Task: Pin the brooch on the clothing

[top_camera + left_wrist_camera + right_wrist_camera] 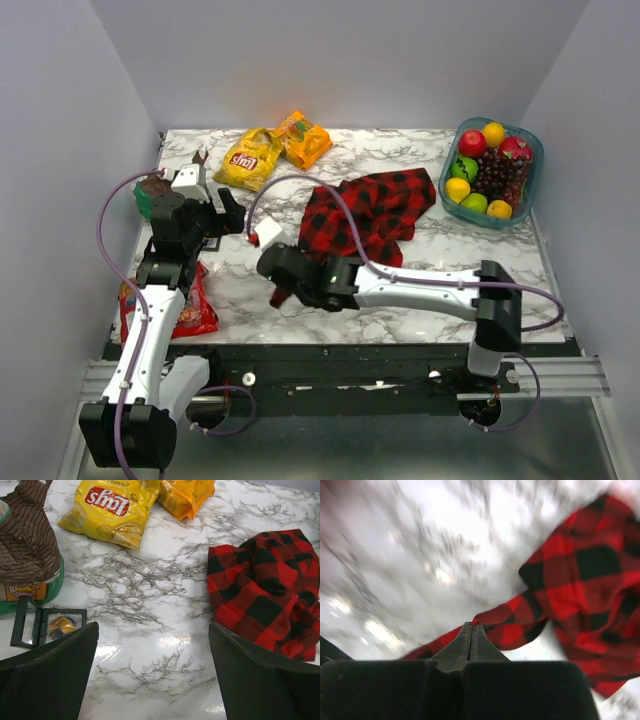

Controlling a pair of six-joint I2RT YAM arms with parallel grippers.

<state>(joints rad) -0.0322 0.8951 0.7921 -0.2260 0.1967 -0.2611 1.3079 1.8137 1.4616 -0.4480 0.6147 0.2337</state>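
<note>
Right tool (471, 626) is clenched, it seems, on the shirt (570, 580) edge; left tool (152, 627) is released; pinning is not yet done.

Bright, even overhead light — glare patches on the marble table (165, 642); right wrist view motion-blurred, others sharp, shadows soft.

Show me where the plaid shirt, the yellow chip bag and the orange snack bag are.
plaid shirt (385, 205): top external view, middle of the crumpled cloth.
yellow chip bag (107, 502): left wrist view, on its red logo.
orange snack bag (303, 140): top external view, centre of the bag.
</note>
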